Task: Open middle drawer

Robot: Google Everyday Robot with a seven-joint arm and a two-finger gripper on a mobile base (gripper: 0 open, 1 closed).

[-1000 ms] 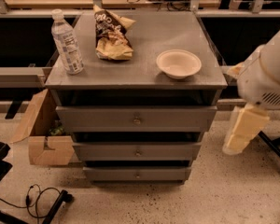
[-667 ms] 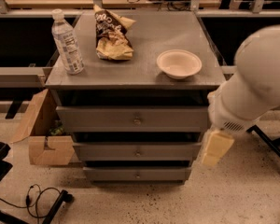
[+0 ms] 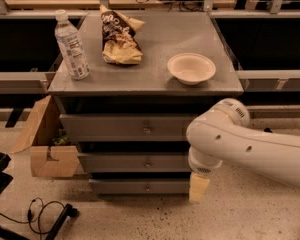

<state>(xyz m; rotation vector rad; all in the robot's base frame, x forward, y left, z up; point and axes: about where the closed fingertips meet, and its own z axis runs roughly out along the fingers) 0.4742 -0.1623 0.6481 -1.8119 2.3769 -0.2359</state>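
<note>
The middle drawer (image 3: 125,162) sits shut beneath the counter (image 3: 155,79), the gripper (image 3: 199,188) hangs just below its right end, and I cannot tell whether it is clenched or released.

Three items are carried by the grey desk (image 3: 160,34) top. A clear water bottle (image 3: 71,46) w/ white cap is stood upright at front left. A crumpled chip bag (image 3: 118,36) is laid just beside it, further back. A cream bowl (image 3: 191,68) is set upright at right, well apart from the bag. On the speckled floor (image 3: 250,214), an open cardboard box (image 3: 45,149) is placed against the desk's left side & a black cable (image 3: 40,211) is laid nr it. The claw (image 3: 199,188) is held low at the desk's front right, nr the floor.
</note>
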